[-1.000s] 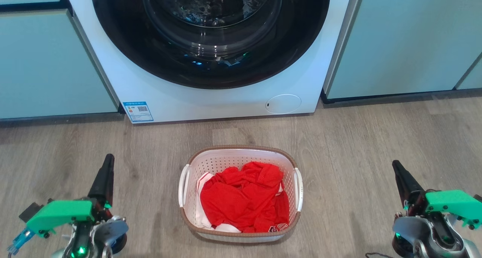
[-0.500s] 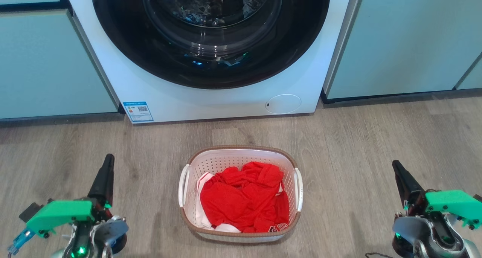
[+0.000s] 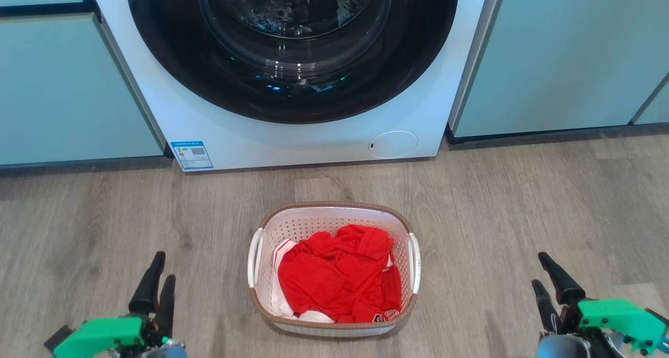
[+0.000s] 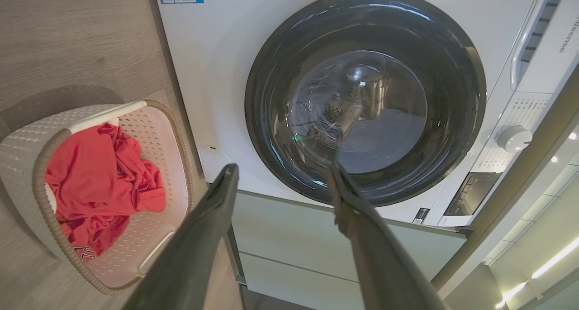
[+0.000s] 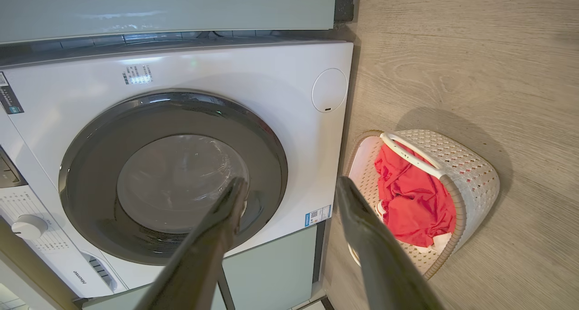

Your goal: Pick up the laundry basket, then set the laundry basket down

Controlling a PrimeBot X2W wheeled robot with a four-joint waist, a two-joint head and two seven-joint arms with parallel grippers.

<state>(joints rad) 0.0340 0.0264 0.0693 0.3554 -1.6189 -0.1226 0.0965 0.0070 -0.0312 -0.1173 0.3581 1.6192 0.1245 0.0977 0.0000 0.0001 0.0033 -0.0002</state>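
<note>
End effectors [image 3: 164, 266] [image 3: 539, 269] lower down; wooden floor [image 3: 522, 191]

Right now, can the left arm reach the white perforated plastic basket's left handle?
Probably yes: the left arm's jaws stand open, and only bare wooden floor lies between them and the white handle on the left of the brown-rimmed white plastic basket.

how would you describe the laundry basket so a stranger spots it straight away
Find the white front-loading washer between pale green cabinets. On the wood floor just before it stands the laundry basket: small, white, perforated, brown-rimmed, holding red clothes.
</note>
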